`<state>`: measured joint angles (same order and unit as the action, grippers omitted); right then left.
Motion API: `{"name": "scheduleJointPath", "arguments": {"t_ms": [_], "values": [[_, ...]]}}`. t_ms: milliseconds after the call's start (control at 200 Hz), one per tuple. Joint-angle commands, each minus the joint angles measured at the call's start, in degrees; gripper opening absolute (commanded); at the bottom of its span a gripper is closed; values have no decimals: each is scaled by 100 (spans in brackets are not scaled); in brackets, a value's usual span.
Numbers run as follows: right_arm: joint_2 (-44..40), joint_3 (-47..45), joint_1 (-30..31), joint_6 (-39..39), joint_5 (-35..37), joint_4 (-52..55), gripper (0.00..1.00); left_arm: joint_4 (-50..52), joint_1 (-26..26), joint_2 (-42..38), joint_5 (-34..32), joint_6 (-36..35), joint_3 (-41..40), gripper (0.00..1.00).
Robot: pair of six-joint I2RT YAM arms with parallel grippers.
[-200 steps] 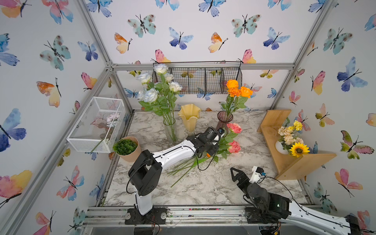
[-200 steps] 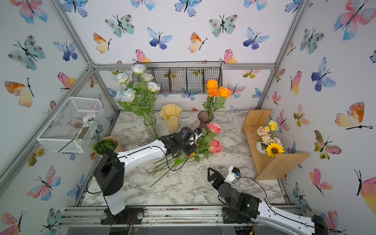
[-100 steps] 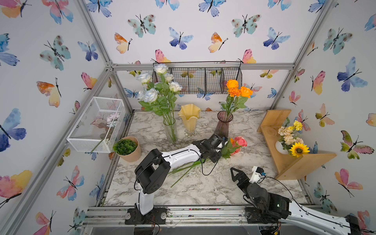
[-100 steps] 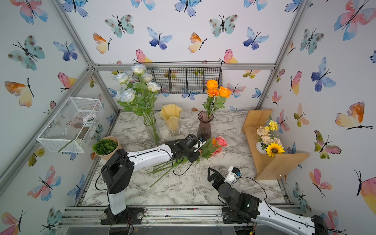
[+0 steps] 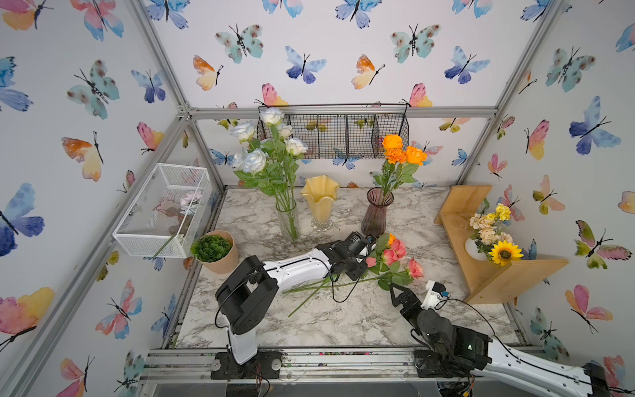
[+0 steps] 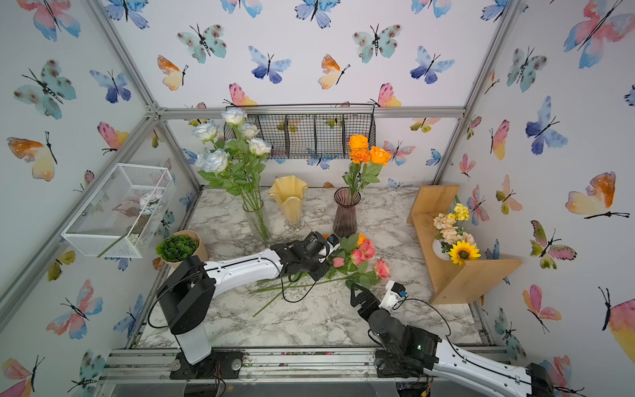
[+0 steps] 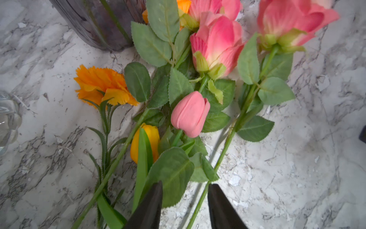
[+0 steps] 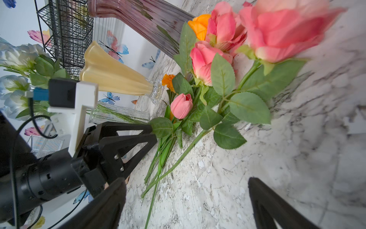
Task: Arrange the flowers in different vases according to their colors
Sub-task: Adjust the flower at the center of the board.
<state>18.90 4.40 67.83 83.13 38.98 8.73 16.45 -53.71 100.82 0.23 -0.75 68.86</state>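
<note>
On the marble, pink roses, tulip bud, seemingly loose

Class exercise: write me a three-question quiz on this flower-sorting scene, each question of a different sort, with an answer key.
1. True or false: the yellow vase stands empty.
2. Which vase holds the upright orange flowers? A the clear glass vase; B the purple vase; C the round white vase.
3. In a few words: where do the pink roses lie, and is the right tool open or shut?
Key: 1 true; 2 B; 3 on the table, open.
</note>
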Motion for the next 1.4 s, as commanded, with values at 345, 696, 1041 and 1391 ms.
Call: {"name": "scheduleJointPath", "arguments": {"t_ms": [345,696,1041,1391], "values": [[-1104,264,19,300,398,1545,99,653,-271,499,654,-238,384,63],[-1444,407,19,22,359,1659,98,738,-192,755,367,-378,176,60],[-510,519,19,-84,249,1119,98,696,430,717,648,-373,80,59],[-898,503,19,26,355,1472,98,825,307,671,772,-339,16,56]]}}
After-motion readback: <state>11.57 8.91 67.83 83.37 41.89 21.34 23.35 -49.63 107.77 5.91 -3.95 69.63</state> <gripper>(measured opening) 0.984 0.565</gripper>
